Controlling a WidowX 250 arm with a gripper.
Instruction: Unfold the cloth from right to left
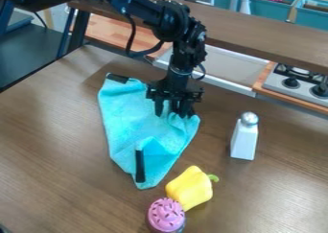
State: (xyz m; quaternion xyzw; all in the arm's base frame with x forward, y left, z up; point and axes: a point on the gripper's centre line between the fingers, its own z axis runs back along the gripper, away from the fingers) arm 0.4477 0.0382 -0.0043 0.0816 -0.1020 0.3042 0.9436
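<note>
- Cupcake (pixel 167 215) at the view's bottom edge, beside pepper (pixel 191 188)
- Shaker (pixel 244 140) stands clear of cloth (pixel 125 117)
- Cloth's long axis runs down-view, tip towards pepper
- My gripper (pixel 172 114)'s spread over it

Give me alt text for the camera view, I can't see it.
A robot's black pincer is down at a rumpled turquoise cloth on a wooden table. A yellow pepper and a pink-topped cupcake sit nearer the camera; a white shaker stands to the right.
</note>
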